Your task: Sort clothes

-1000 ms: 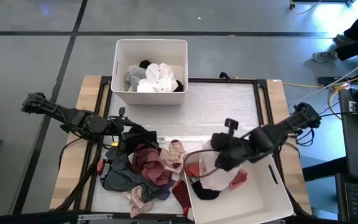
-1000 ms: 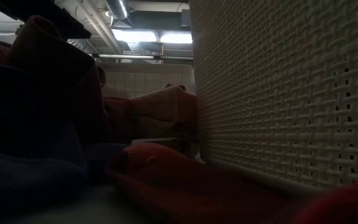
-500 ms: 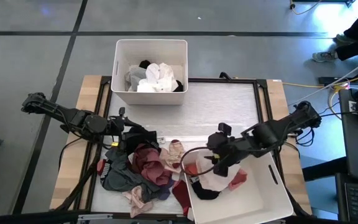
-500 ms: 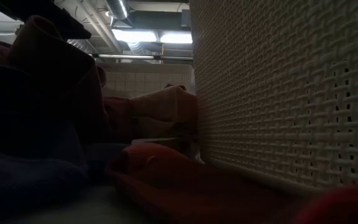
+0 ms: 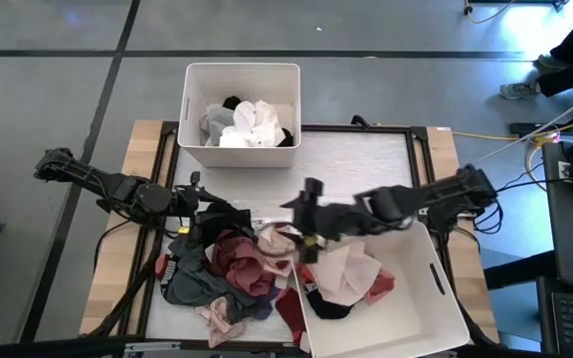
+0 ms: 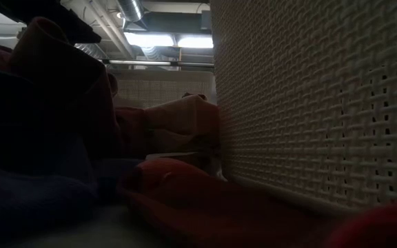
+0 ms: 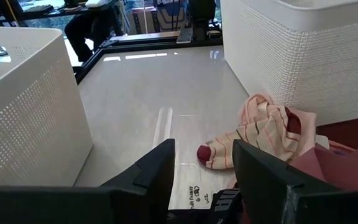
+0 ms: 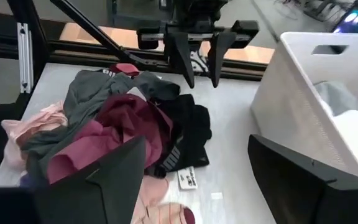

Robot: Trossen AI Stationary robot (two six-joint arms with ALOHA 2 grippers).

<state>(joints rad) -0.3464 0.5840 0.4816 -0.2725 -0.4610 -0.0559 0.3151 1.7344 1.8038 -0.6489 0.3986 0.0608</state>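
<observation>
Many small garments lie in a loose pile of clothes (image 5: 229,273) on the near left part of the table (image 5: 356,164), just beside the near bin (image 5: 436,328). They look light, limp and tangled, so a pinch on one raised fold or free edge should probably lift one piece; a deep grab would likely drag neighbours along. Nothing here seems fragile or slippery.

The striped beige sock (image 7: 253,134) with a maroon toe lies at the pile's edge towards the open mat, next to the near bin's wall, and seems the easiest piece to take alone. The maroon garment (image 8: 126,124) sits on top of a grey one and a black one.

The far bin (image 5: 242,80) holds white, grey and black pieces. The near bin holds pink, maroon, white and black ones, with a dark red piece lying on the table against its left wall.

The right gripper (image 5: 307,221) hovers over the pile's edge at the near bin's corner, its fingers spread wide and holding nothing. The left gripper (image 5: 205,209) waits at the pile's far left edge, its fingers (image 7: 157,171) partly apart and empty.
</observation>
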